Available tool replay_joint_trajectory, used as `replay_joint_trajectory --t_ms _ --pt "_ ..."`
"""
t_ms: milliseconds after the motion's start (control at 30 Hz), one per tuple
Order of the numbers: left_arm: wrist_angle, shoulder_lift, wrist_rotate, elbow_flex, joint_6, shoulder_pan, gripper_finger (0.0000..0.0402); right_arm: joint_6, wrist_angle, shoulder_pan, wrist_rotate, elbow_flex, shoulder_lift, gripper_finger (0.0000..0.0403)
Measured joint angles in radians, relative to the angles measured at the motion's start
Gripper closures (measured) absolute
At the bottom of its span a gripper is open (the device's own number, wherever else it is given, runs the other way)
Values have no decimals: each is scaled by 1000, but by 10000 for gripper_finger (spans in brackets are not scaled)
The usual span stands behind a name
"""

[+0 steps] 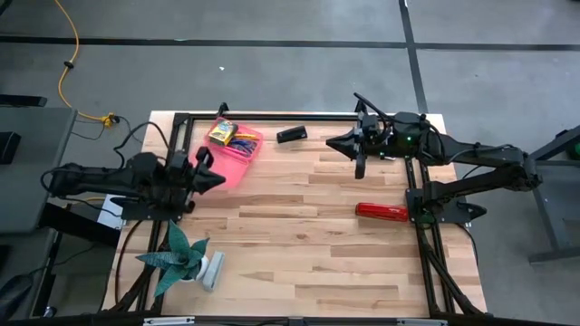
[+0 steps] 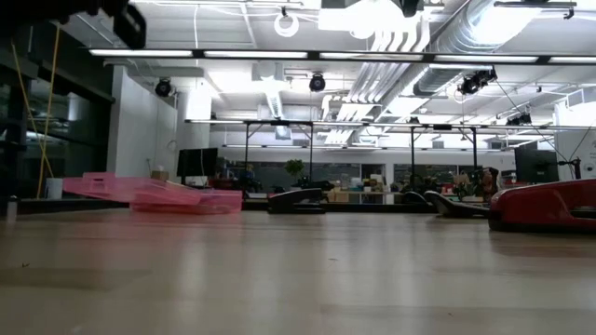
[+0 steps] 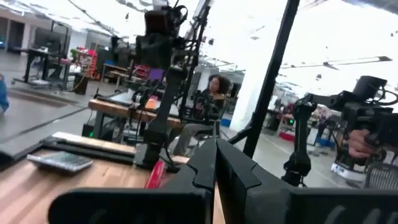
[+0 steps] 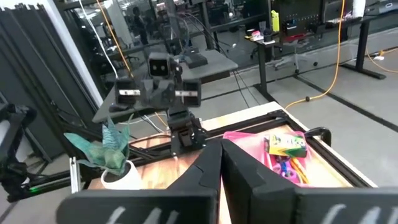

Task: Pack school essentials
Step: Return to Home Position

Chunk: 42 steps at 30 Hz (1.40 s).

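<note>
An open pink case (image 1: pixel 237 149) lies flat near the table's far left; in the low view it is a low pink shape (image 2: pixel 158 195). Inside it are the yellow-green crayon box (image 1: pixel 220 131) (image 4: pixel 287 144) and coloured scissors and pencils (image 1: pixel 241 144) (image 4: pixel 290 169). My left gripper (image 1: pixel 220 181) (image 3: pixel 214 152) hovers shut above the table, near side of the case, pointing right. My right gripper (image 1: pixel 332 142) (image 4: pixel 221 152) is shut too, raised over the far right of the table and pointing left toward the case. Neither touches anything.
A small dark object (image 1: pixel 291 134) (image 3: pixel 62 161) lies right of the case by the far edge. A long red bar (image 1: pixel 381 212) (image 2: pixel 545 205) lies at the right side. A potted green plant (image 1: pixel 181 258) (image 4: pixel 107 152) stands near the left front corner. A person (image 3: pixel 211 99) sits beyond the table.
</note>
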Motion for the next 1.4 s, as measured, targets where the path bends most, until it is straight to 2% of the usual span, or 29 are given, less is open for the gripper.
replay_joint_trajectory --t_ms 267,433,700,867,967,1167,1400 --pt "1 -234 -11 -199 -72 -11 401 57 -20 0 -1 0 0 402" --pt "-37 -361 -49 -272 -102 -11 401 105 -53 0 -14 0 0 402" --pt "-144 -365 -69 -271 -77 -11 401 143 -198 0 -96 0 -24 403" --pt "-167 -362 -79 -271 -116 -11 401 99 -303 0 -146 -1 -70 403" --pt "-189 -361 -84 -271 -118 -11 401 88 -246 0 -178 -78 -143 403" --pt "-188 -361 -86 -271 -118 -11 401 167 -53 0 -180 -378 -414 403" --pt "-188 -361 -86 -271 -118 -11 401 264 80 49 -81 -659 -767 403"
